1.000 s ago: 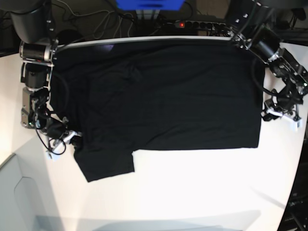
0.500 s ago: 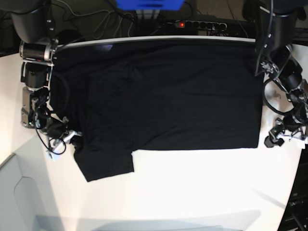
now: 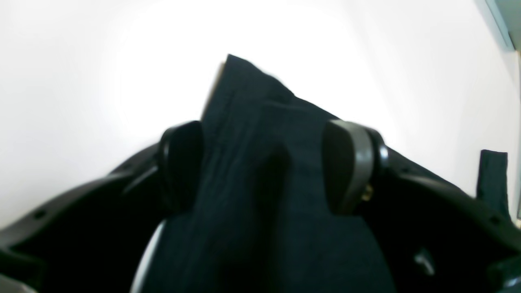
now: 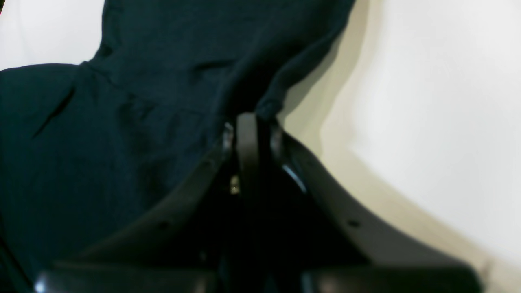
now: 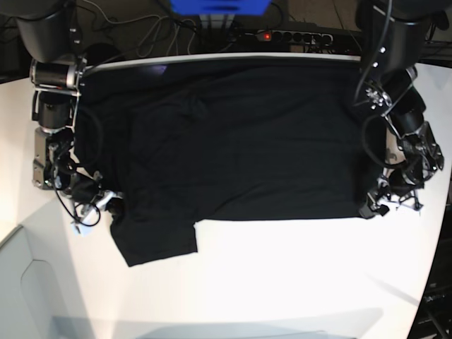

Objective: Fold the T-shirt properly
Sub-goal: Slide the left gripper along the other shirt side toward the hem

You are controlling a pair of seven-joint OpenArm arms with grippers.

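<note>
The T-shirt [image 5: 233,141] lies spread on the white desk [image 5: 282,275]. The right hand [image 4: 250,118] is clamped on its edge (near a sleeve). The left hand [image 3: 264,162] gapes wide, cloth between its fingers [image 3: 350,162].

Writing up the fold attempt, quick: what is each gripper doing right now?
Left gripper: open, jaws apart around a corner of the large plain black cloth T-shirt.
Right gripper: shut on the T-shirt at its sleeve edge.
</note>
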